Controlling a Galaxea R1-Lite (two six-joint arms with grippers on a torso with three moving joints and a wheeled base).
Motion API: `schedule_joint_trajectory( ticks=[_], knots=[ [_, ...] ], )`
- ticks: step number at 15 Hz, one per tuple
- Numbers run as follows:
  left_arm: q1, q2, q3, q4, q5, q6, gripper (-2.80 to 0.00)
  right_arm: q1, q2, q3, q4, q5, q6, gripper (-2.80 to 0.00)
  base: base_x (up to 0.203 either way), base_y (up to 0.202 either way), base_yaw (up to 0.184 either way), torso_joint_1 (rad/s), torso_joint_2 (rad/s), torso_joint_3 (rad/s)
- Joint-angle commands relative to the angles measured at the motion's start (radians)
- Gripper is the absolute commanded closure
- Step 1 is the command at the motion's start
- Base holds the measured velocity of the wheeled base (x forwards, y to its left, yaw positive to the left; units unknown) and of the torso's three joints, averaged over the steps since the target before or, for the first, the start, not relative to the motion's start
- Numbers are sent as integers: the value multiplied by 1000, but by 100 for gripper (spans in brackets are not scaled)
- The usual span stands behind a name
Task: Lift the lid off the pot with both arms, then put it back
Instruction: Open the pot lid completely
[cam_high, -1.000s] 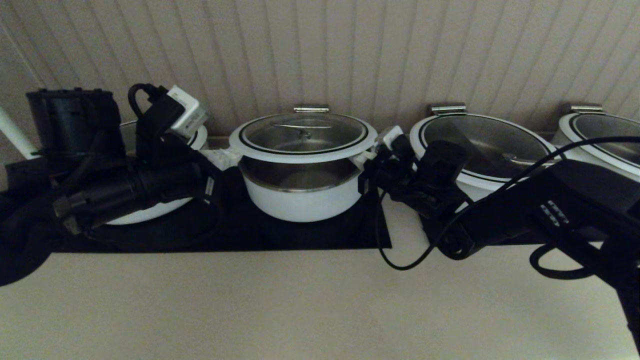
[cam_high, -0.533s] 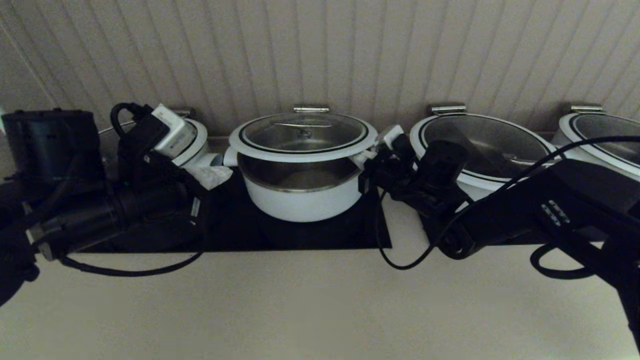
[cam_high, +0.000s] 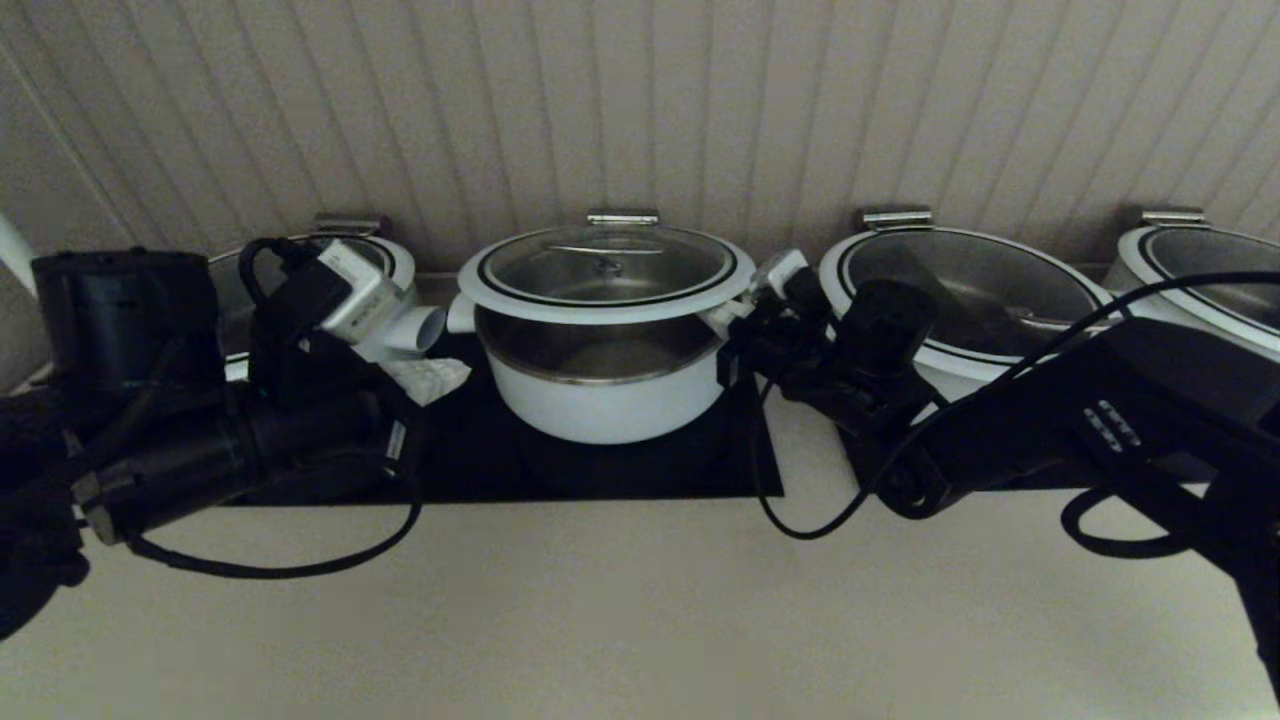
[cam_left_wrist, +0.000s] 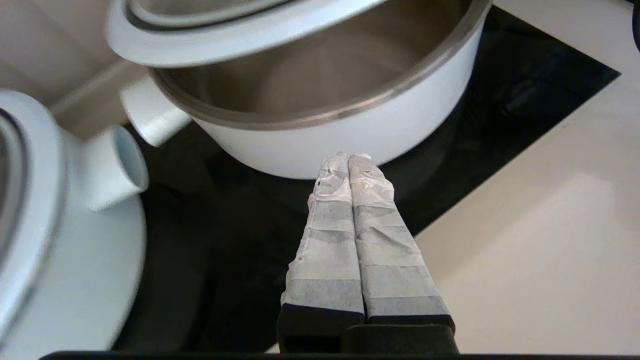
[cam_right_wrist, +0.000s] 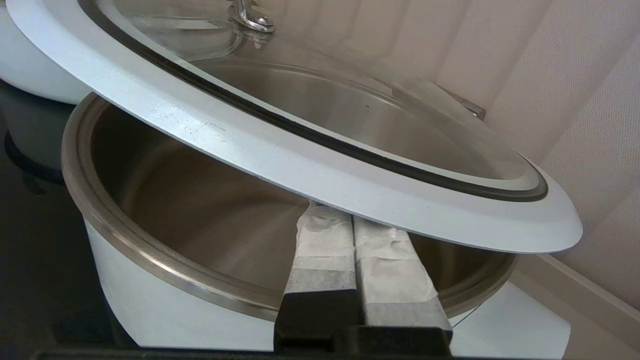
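The pot (cam_high: 600, 390) stands on a black mat (cam_high: 470, 460) toward the back edge of the desk (cam_high: 640, 620), about midway along it, in a row with other white pots. The lid (cam_high: 605, 275) is raised above the pot, with an open gap between its white rim and the steel rim of the bowl; the pot's inside is bare steel.

The right tool (cam_high: 735, 325) sits at the pot's right side, under the lid's edge. In the right wrist view the right tool (cam_right_wrist: 352, 227) has its taped fingers pressed together, their tips tucked beneath the white rim of the lid (cam_right_wrist: 310, 170) and over the pot (cam_right_wrist: 165, 280). Whether they touch the rim cannot be told.

The left tool (cam_high: 430, 378) is off to the left of the pot, apart from the lid and lower than it. In the left wrist view the left tool (cam_left_wrist: 348, 159) is also pressed together, holding nothing, its tips just in front of the white wall of the pot (cam_left_wrist: 360, 130). Beside it stands the neighbouring pot (cam_high: 385, 300), whose tube handle (cam_left_wrist: 117, 172) points toward the task pot. More wide pots (cam_high: 960, 300) stand toward the desk's right back corner.
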Motion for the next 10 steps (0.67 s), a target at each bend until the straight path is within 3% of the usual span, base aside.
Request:
schedule_joint_trajectory(
  ticks=[1,10],
  knots=[
    [-2,45,-2,-4,0,-15,0,0,-2,0,-7,2,-2,0,0,0,0,0,0,0],
    [-48,163,-62,-99,2,-18,0,0,-3,-1,-7,2,-2,0,0,0,0,0,0,0]
  ],
)
